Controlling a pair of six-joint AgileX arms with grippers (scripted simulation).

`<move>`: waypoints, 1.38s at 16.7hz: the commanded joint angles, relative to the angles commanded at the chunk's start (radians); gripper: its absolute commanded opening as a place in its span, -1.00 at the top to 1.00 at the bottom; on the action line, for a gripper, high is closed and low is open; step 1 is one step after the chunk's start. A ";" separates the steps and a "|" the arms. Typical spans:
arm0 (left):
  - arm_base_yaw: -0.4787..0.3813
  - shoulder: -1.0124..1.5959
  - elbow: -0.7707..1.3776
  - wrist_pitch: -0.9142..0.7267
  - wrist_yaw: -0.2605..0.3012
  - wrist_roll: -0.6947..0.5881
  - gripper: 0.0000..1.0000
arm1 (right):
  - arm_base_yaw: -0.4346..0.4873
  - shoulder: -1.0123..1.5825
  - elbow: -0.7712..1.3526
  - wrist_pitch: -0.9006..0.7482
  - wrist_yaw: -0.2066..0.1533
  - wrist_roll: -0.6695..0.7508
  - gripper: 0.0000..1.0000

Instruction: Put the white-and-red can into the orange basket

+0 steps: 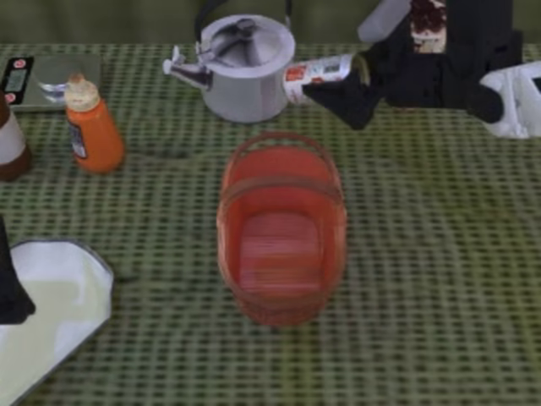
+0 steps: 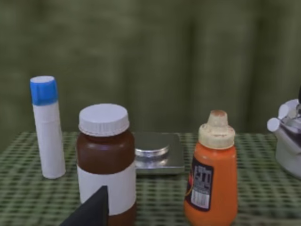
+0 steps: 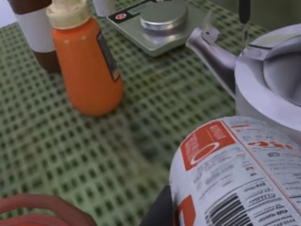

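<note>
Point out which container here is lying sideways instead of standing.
The white-and-red can, held sideways in the right tool beside the kettle; the squeeze bottle and brown jar stand upright.

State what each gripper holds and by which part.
Right gripper holds the white-and-red can by its end, sideways. Left gripper holds nothing.

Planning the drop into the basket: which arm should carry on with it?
Right. Its claw already holds the white-and-red can sideways, near the kettle and just beyond the orange basket. The left arm sits parked at the table's left edge.
</note>
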 joint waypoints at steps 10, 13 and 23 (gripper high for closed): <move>0.000 0.000 0.000 0.000 0.000 0.000 -1.00 | 0.062 -0.118 -0.167 0.546 -0.331 0.184 1.00; 0.000 0.000 0.000 0.000 0.000 0.000 -1.00 | 0.062 -0.118 -0.167 0.546 -0.331 0.184 1.00; 0.000 0.000 0.000 0.000 0.000 0.000 -1.00 | 0.065 0.118 -0.217 0.830 -0.328 0.181 1.00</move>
